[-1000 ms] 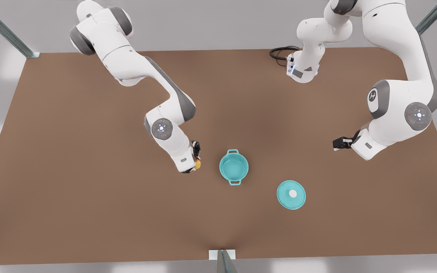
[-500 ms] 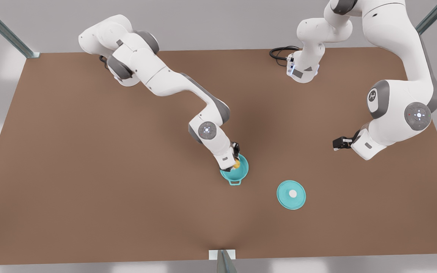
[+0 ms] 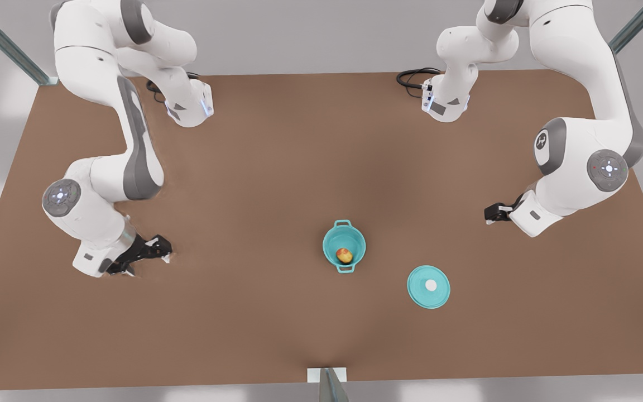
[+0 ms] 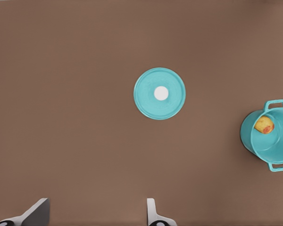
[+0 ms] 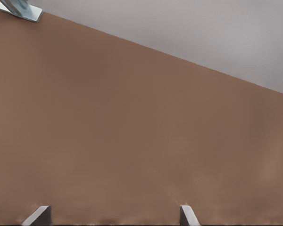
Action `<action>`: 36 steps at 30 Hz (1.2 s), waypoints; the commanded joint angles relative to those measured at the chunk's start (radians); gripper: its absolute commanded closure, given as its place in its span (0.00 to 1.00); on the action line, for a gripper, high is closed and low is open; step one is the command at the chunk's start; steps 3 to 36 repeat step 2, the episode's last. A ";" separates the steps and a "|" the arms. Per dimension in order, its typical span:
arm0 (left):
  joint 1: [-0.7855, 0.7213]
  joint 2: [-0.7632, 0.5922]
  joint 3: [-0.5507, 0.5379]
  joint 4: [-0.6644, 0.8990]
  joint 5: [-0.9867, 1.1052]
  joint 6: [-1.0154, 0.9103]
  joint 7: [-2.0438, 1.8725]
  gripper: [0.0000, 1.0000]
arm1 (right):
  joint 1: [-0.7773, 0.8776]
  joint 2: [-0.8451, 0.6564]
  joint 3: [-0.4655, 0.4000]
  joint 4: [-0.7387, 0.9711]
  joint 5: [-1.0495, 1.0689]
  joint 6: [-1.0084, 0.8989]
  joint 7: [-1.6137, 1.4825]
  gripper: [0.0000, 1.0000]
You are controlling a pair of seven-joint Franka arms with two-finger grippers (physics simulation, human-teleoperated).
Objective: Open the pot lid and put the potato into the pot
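The teal pot (image 3: 328, 241) stands open at the table's middle, and the potato (image 3: 344, 255) lies inside it; the left wrist view has the pot (image 4: 254, 141) and potato (image 4: 264, 125) too. The flat teal pot lid (image 3: 428, 286) with its white knob rests on the table toward the front view's right of the pot, also seen as the lid (image 4: 159, 93). My right gripper (image 3: 159, 251) hangs open and empty far to the front view's left, its fingers apart over bare table (image 5: 115, 208). My left gripper (image 3: 492, 213) waits open at the front view's right, back from the lid (image 4: 97, 202).
The brown table (image 3: 243, 324) has metal posts at its far corners and a post (image 3: 327, 385) at the middle of the near edge. A black cable (image 3: 411, 77) lies by the far arm base. Free room lies all around the pot and lid.
The right gripper let the potato go into the pot and swung away to the front view's left, open and empty. The left arm barely moved.
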 commanded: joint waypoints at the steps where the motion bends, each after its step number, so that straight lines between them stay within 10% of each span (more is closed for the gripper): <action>1: -0.003 0.000 0.000 0.000 -0.004 0.000 0.000 0.00 | -0.027 -0.020 -0.021 -0.002 -0.028 -0.339 -0.018 0.00; 36: -0.003 0.000 0.000 0.000 -0.004 0.000 0.000 0.00 | -0.033 -0.020 -0.019 -0.002 -0.028 -0.342 -0.018 0.00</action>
